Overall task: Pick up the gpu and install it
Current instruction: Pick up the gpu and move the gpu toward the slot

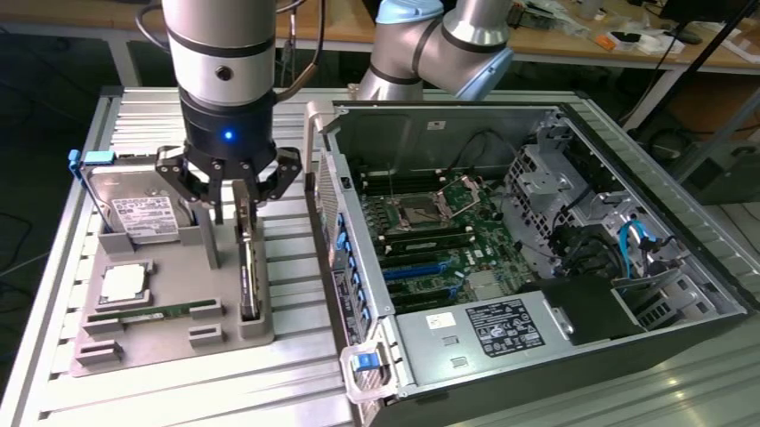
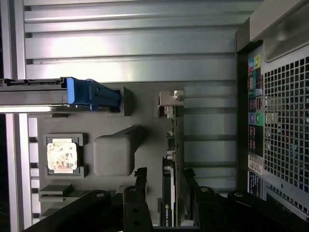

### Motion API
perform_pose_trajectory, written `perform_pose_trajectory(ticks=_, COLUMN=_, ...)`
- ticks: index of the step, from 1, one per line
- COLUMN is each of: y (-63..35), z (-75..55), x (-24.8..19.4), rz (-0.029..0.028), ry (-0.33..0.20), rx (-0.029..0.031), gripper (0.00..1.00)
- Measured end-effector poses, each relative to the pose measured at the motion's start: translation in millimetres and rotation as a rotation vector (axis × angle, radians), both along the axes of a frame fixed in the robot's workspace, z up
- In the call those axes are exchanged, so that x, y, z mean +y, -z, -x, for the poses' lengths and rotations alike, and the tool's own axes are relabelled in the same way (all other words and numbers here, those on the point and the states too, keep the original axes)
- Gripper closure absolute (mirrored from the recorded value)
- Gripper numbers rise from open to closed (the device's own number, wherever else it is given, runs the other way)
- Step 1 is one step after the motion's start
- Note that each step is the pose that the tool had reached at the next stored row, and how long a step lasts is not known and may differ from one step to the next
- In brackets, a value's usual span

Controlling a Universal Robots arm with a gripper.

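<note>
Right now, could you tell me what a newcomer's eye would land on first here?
The open claw hangs at the exterior view's left, straddling the gpu, which stands on edge in a grey tray. At that view's right lies the open case, its motherboard exposed.

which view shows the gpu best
The wrist view: the gpu shows edge-on with its silver bracket, its other end inside the open gripper. The exterior view shows it as a thin dark card upright in the grey holder.
</note>
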State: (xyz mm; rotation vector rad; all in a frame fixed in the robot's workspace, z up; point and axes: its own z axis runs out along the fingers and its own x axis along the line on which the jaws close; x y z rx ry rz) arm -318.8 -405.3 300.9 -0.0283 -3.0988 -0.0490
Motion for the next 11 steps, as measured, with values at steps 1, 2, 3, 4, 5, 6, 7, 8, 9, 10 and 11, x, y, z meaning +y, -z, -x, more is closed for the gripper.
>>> perform_pose_trajectory(ticks=1, y=0.8, z=0.0, x=-0.3, rz=-0.0001, ry=-0.002, rx=-0.0001, gripper=0.58)
perform_pose_trajectory(ticks=2, y=1.1, z=0.0, x=-0.4, rz=0.0000, ry=-0.003, rx=0.0000, gripper=0.58)
perform_pose_trajectory(ticks=3, y=1.5, z=0.0, x=-0.5, rz=0.0001, ry=-0.004, rx=0.0001, gripper=0.58)
perform_pose_trajectory(ticks=4, y=1.9, z=0.0, x=-0.6, rz=0.0000, ry=-0.004, rx=0.0001, gripper=0.58)
perform_pose_trajectory(ticks=5, y=2.3, z=0.0, x=-0.7, rz=0.0000, ry=-0.005, rx=0.0000, gripper=0.58)
perform_pose_trajectory(ticks=6, y=2.7, z=0.0, x=-0.9, rz=0.0001, ry=-0.006, rx=0.0000, gripper=0.58)
perform_pose_trajectory(ticks=7, y=3.0, z=0.0, x=-1.0, rz=0.0001, ry=-0.007, rx=0.0000, gripper=0.58)
perform_pose_trajectory(ticks=8, y=3.5, z=0.0, x=-1.1, rz=0.0000, ry=-0.008, rx=0.0000, gripper=0.58)
perform_pose_trajectory(ticks=9, y=3.8, z=0.0, x=-1.1, rz=0.0000, ry=-0.009, rx=0.0000, gripper=0.58)
perform_pose_trajectory(ticks=10, y=4.2, z=0.0, x=-1.2, rz=0.0000, ry=-0.010, rx=0.0000, gripper=0.58)
perform_pose_trajectory(ticks=11, y=4.5, z=0.0, x=-1.3, rz=0.0000, ry=-0.011, rx=0.0000, gripper=0.58)
